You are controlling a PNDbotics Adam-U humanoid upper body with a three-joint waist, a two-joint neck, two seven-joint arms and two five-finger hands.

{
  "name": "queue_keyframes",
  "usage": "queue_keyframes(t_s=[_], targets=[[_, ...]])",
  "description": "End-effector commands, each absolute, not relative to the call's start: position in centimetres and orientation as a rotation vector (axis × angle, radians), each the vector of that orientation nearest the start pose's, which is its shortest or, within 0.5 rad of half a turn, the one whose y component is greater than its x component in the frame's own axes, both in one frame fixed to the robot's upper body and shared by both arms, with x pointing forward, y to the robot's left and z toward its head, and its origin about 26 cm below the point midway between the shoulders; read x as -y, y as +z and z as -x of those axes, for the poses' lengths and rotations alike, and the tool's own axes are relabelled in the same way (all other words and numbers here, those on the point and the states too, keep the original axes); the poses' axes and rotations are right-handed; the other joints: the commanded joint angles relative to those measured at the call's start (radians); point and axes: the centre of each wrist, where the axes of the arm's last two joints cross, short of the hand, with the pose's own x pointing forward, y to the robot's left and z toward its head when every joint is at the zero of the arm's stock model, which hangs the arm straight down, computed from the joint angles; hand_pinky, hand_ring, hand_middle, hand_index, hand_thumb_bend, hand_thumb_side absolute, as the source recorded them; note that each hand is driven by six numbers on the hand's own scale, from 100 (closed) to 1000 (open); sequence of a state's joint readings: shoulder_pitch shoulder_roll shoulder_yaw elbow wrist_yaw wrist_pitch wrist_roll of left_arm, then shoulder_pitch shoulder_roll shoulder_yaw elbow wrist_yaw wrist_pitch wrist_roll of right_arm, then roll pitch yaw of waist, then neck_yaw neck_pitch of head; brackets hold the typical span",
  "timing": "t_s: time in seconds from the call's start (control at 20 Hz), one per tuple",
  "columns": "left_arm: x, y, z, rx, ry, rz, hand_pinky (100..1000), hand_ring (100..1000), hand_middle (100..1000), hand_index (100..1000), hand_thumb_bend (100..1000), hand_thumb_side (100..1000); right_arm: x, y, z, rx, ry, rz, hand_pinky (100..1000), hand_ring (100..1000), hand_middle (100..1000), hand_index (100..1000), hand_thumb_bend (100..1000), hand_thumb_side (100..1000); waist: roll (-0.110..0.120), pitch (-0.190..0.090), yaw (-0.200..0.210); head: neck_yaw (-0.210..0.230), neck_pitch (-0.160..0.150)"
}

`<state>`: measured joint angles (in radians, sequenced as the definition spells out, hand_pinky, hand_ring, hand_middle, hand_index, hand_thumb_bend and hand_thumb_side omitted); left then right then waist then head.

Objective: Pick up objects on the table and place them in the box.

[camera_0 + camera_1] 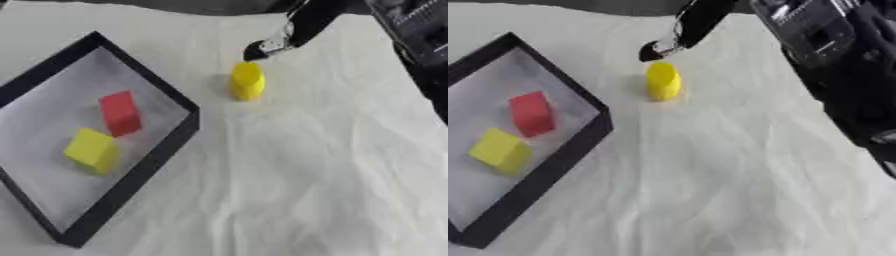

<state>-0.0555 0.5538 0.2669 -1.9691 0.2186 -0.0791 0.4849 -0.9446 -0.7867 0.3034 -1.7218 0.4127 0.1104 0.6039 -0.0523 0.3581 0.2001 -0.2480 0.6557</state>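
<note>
The shallow black-rimmed box [162,150] with a pale grey floor lies nearest, at the left, holding a matte yellow cube [91,150] and, just behind it, a red upright block [119,113]. On the wrinkled white cloth [315,185] to the right of the box stands a smooth yellow cylinder [247,80]. The right hand [273,44] reaches in from the right, a fingertip well above the cylinder; whether its fingers are curled cannot be told.

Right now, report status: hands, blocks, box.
Right hand well above the yellow cylinder, finger state unclear. Left hand not in view. Red block and yellow block already in the box. Nothing blocking the cylinder.
</note>
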Motion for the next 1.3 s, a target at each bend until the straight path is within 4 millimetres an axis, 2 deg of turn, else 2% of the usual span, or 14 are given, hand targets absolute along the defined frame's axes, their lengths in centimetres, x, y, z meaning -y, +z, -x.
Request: queue_keyframes(t_s=[0.05, 0.4, 0.7, 1.3], targets=[[-37.9, 19.4, -26.2, 2.219, 0.241, -0.661, 804, 859, 829, 912, 603, 717, 23.5, 35.7, -35.3, 1.74, 1.62, 0.851, 868, 822, 762, 827, 665, 362, 0.014, -0.016, 0.003, 0.0, -0.013], [-37.9, 19.4, -26.2, 2.217, 0.238, -0.655, 804, 860, 829, 911, 604, 717, 23.1, 34.6, -36.1, 1.727, 1.597, 0.872, 868, 826, 766, 830, 664, 362, 0.016, -0.014, 0.003, 0.0, -0.014], [-37.8, 19.2, -26.3, 2.212, 0.236, -0.649, 803, 860, 829, 911, 605, 717, 22.4, 31.8, -37.5, 1.688, 1.503, 0.884, 865, 826, 767, 832, 664, 366, 0.015, -0.014, 0.002, 0.007, -0.016], [-37.8, 19.1, -26.3, 2.206, 0.233, -0.644, 802, 861, 829, 910, 608, 718, 21.4, 28.9, -38.1, 1.67, 1.433, 0.874, 861, 823, 763, 831, 659, 365, 0.018, -0.012, 0.0, 0.009, -0.017]])
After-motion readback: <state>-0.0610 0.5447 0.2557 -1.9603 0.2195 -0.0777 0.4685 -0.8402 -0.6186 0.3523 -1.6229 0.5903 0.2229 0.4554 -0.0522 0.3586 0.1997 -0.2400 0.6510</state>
